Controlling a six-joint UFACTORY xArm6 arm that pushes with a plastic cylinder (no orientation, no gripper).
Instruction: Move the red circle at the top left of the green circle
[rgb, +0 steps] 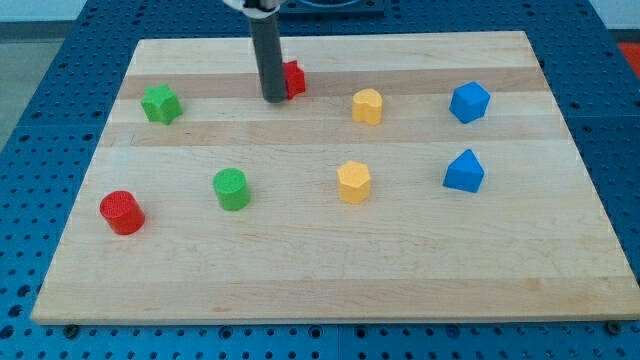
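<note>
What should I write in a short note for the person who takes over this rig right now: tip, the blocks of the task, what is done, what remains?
My tip rests near the view's top, touching or just left of a small red block, far from both task blocks.
The red circle lies at the view's lower left, left of and slightly below the green circle, with a gap between them.
Done: nothing visible so far; the red circle is not at the green circle's top left.
Left: bring the tip down below the red circle and push it up and a little right, likely without touching the green star.
</note>
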